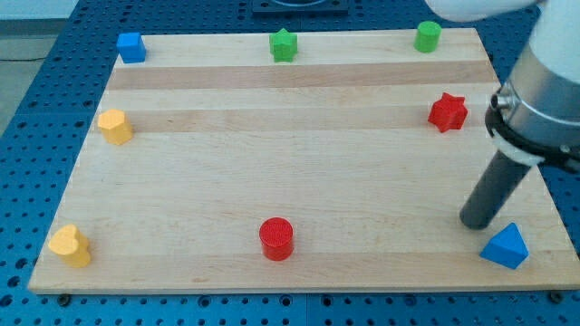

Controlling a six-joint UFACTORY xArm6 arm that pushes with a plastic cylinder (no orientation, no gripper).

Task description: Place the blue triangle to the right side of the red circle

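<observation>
The blue triangle [505, 246] lies near the board's bottom right corner. The red circle [276, 238] stands at the bottom middle of the board, far to the triangle's left. My tip [475, 223] rests on the board just up and left of the blue triangle, very close to it; I cannot tell whether they touch. The dark rod rises from the tip toward the view's upper right into the arm.
A red star [448, 111] sits at the right. A green star [284, 44] and green cylinder [428, 36] stand along the top edge, a blue block [131, 46] at top left. Yellow blocks lie at the left [115, 126] and bottom left [70, 244].
</observation>
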